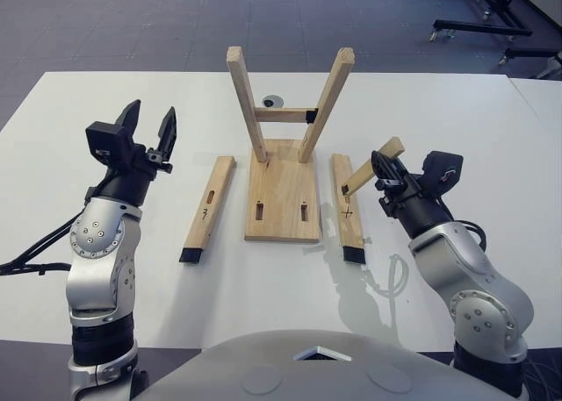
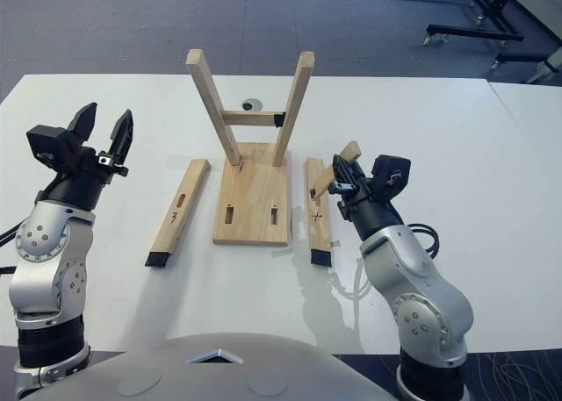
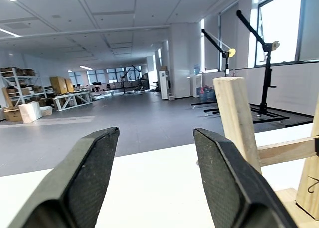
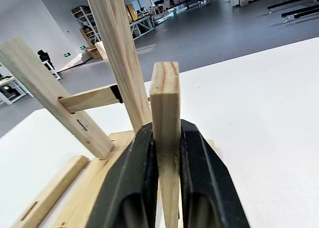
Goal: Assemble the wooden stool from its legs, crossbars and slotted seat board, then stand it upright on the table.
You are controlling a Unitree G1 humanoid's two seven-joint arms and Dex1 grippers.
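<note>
One slotted seat board [image 1: 283, 195] is seen lying flat mid-tabletop [image 1: 457, 129], with two legs [image 1: 247, 103] stood in its far end and joined by one crossbar [image 1: 283, 115]. Two further legs [image 1: 209, 208] are laid flat, one at each side of the board. A second crossbar [image 1: 392, 148] is clamped, tilted, in the right hand [image 1: 385, 175]. The left hand [image 1: 151, 118] is held raised, fingers spread and empty.

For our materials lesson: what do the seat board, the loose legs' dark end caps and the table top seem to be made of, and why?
Seat board: pale, matte wood, apparently unfinished; visible grain.
End caps: black, perhaps rubber or plastic; too small to tell.
Table: smooth white top, possibly laminate; even colour, soft shadows.
</note>
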